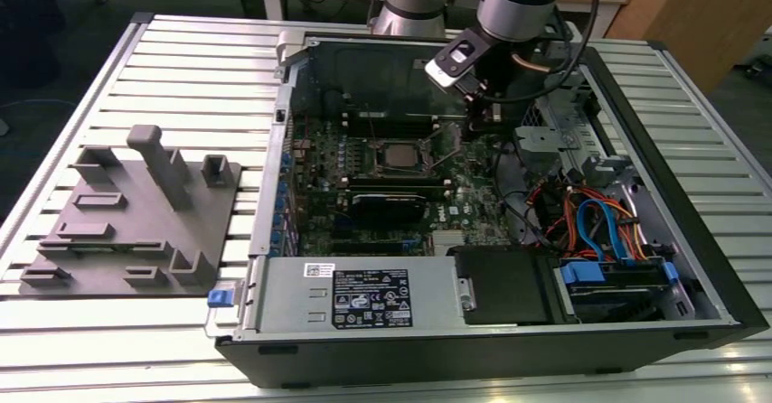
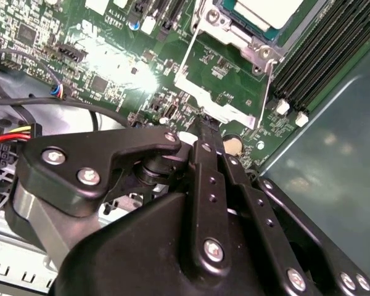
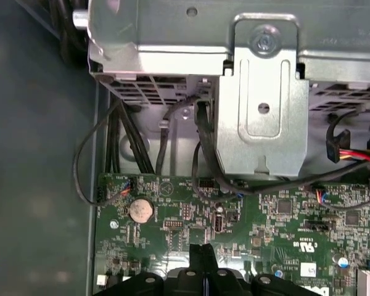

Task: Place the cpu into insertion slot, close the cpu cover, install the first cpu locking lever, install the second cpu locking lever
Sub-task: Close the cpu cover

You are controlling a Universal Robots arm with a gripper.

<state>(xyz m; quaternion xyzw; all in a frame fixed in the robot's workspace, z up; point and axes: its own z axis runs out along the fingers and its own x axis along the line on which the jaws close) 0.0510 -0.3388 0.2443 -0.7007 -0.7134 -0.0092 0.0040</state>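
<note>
The cpu (image 1: 396,156) lies flat with its silver top up in the insertion slot (image 2: 250,40) on the green board; it is also seen as the cpu (image 2: 265,9) in the second wrist view. The cpu cover (image 2: 231,110), a thin silver frame, stands swung open away from the slot, with green board showing through its window. My gripper (image 2: 205,126) is shut, with nothing visible between its black fingers. Its tips sit right at the cover's free edge. In the exterior view the gripper (image 1: 475,121) reaches down into the case, to the right of the slot. The first wrist view has the gripper (image 3: 202,251) just above the board.
Long black memory slots (image 2: 320,43) run beside the socket. A coin battery (image 3: 140,210) sits close to the fingertips. A metal drive cage (image 3: 262,111) and black cables (image 3: 166,123) crowd the board's edge. A grey fixture (image 1: 133,213) stands on the slatted table at the exterior view's left.
</note>
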